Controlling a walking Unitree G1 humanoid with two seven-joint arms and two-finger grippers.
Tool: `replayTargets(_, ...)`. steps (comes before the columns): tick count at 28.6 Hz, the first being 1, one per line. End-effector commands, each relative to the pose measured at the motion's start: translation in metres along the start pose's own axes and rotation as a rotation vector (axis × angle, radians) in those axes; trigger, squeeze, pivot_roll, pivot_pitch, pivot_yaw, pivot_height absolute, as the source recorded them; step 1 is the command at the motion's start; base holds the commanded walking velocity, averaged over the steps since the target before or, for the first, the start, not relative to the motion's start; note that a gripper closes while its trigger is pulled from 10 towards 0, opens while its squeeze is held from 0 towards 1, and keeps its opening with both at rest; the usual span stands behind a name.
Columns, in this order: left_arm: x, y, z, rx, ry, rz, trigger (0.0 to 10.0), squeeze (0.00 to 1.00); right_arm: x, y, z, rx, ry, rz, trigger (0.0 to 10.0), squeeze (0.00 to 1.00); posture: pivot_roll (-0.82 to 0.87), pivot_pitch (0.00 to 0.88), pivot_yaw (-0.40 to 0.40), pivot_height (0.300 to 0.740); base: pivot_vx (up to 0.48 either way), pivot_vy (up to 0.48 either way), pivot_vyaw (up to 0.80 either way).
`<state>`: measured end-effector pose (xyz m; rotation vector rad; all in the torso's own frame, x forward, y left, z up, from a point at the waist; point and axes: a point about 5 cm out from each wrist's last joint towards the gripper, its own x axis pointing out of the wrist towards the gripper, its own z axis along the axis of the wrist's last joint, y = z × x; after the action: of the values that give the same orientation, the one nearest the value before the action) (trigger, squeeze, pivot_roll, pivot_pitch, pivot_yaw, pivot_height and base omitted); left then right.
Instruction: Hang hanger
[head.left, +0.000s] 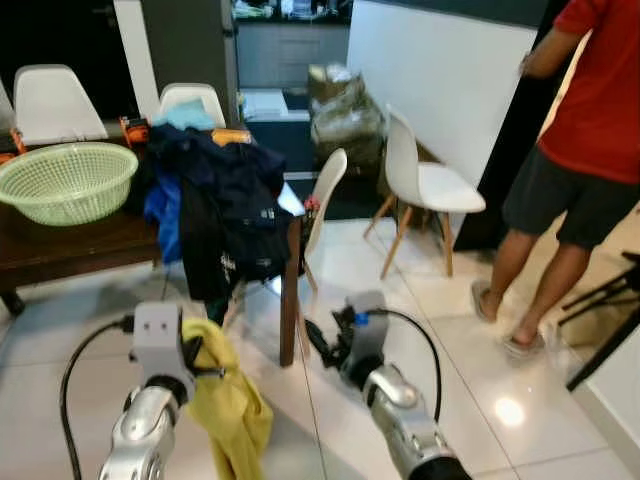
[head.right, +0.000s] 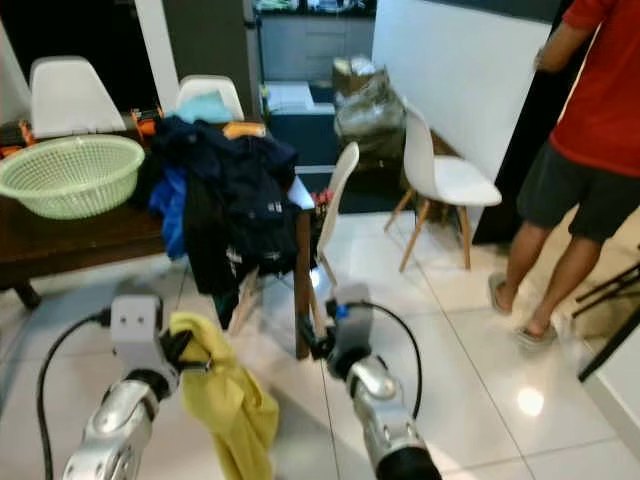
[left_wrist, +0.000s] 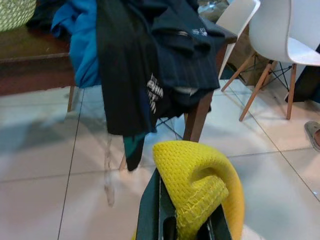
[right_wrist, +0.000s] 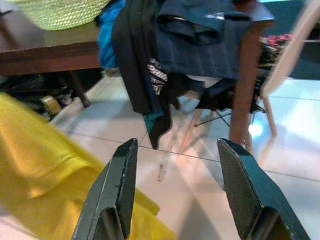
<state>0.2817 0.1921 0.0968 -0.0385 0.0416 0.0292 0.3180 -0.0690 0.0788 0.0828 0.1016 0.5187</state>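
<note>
- Left end effector (left_wrist: 182, 227) grips a yellow mesh garment (head.left: 232, 405), held low before the wooden table (head.left: 80, 245).
- Right end effector (right_wrist: 175, 192) gapes wide beside it.
- Dark clothes (head.left: 225, 205) drape the table's corner.

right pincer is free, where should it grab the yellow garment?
Probably the loose fold of the yellow garment hanging below the left pincer, coming in from the robot's right. The open right pincer has it off to its left.

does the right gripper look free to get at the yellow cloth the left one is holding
Probably yes. The right gripper is open, holds nothing, and hangs beside the yellow cloth pinched in the left gripper, with only bare floor tiles between them.
</note>
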Motion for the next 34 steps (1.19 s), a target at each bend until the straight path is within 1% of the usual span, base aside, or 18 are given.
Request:
replayTargets(1,-0.001,-0.002,0.002,0.009,-0.006,-0.014,10.0,0.0,-0.003,-0.003,-0.004,0.015,0.01,-0.009,10.0,0.0,0.11,0.021,-0.02,0.74,0.379,0.0,0.0)
replayTargets(2,-0.001,-0.002,0.002,0.009,-0.006,-0.015,10.0,0.0,-0.003,-0.004,-0.004,0.047,0.01,-0.022,10.0,0.0,0.11,0.017,-0.022,0.74,0.379,0.0,0.0)
replayTargets(9,-0.001,0.001,0.003,0.012,-0.008,-0.012,10.0,0.0,0.0,-0.003,0.0,0.036,-0.009,-0.015,10.0,0.0,0.12,0.002,-0.021,0.74,0.379,0.0,0.0)
replayTargets(15,0.0,0.006,0.009,0.023,-0.024,-0.004,10.0,0.0,0.002,-0.001,0.002,0.039,-0.017,-0.012,10.0,0.0,0.13,0.0,-0.02,0.74,0.379,0.0,0.0)
replayTargets(19,0.003,0.01,0.014,0.04,-0.04,-0.003,10.0,0.0,0.003,0.0,0.003,0.039,-0.02,-0.015,10.0,0.0,0.13,0.0,-0.02,0.74,0.379,0.0,-0.23)
replayTargets(20,0.007,0.013,0.027,0.056,-0.077,0.002,10.0,0.0,0.003,0.0,0.003,0.039,-0.022,-0.013,10.0,0.0,0.13,0.001,-0.022,0.74,0.379,0.0,0.0)
replayTargets(21,0.007,0.013,0.027,0.056,-0.077,0.002,10.0,0.0,0.003,0.0,0.003,0.039,-0.022,-0.013,10.0,0.0,0.13,0.001,-0.022,0.74,0.379,0.0,0.0)
replayTargets(22,0.019,0.023,0.069,0.102,-0.206,0.028,10.0,0.0,0.003,-0.001,0.003,0.039,-0.022,-0.013,10.0,0.0,0.13,0.005,-0.027,0.74,0.379,0.0,0.0)
replayTargets(23,0.019,0.023,0.069,0.102,-0.206,0.028,10.0,0.0,0.003,-0.001,0.003,0.039,-0.022,-0.013,10.0,0.0,0.13,0.005,-0.027,0.74,0.379,0.0,0.0)
replayTargets(24,0.022,0.026,0.086,0.12,-0.258,0.039,10.0,0.0,0.003,-0.001,0.002,0.038,-0.022,-0.013,10.0,0.0,0.13,0.005,-0.027,0.74,0.379,0.0,0.0)
replayTargets(26,0.022,0.026,0.086,0.12,-0.258,0.039,10.0,0.0,0.003,-0.001,0.002,0.038,-0.022,-0.013,10.0,0.0,0.13,0.005,-0.027,0.74,0.379,0.0,0.0)
replayTargets(27,0.025,0.029,0.105,0.123,-0.313,0.055,10.0,0.0,0.002,-0.001,0.002,0.039,-0.021,-0.014,10.0,0.0,0.13,0.005,-0.028,0.74,0.379,0.0,0.0)
replayTargets(28,0.025,0.029,0.105,0.123,-0.313,0.055,10.0,0.0,0.002,-0.001,0.002,0.039,-0.021,-0.014,10.0,0.0,0.13,0.005,-0.028,0.74,0.379,0.0,0.0)
replayTargets(30,0.031,0.04,0.178,0.167,-0.51,0.097,10.0,0.0,0.002,-0.002,0.002,0.044,-0.02,-0.019,10.0,0.0,0.13,0.008,-0.031,0.74,0.382,0.0,0.0)
replayTargets(31,0.03,0.046,0.209,0.182,-0.593,0.12,10.0,0.0,0.002,-0.002,0.002,0.047,-0.021,-0.021,10.0,0.0,0.13,0.008,-0.031,0.74,0.382,0.0,0.0)
replayTargets(32,0.027,0.056,0.241,0.215,-0.679,0.157,10.0,0.0,0.002,-0.002,0.002,0.05,-0.022,-0.023,10.0,0.0,0.13,0.008,-0.032,0.74,0.382,0.0,0.0)
replayTargets(33,0.024,0.063,0.258,0.234,-0.726,0.181,10.0,0.0,0.002,-0.002,0.002,0.052,-0.023,-0.024,10.0,0.0,0.13,0.008,-0.032,0.74,0.382,0.0,0.0)
replayTargets(34,0.024,0.063,0.258,0.234,-0.726,0.181,10.0,0.0,0.002,-0.002,0.002,0.052,-0.023,-0.024,10.0,0.0,0.13,0.008,-0.032,0.74,0.382,0.0,0.0)
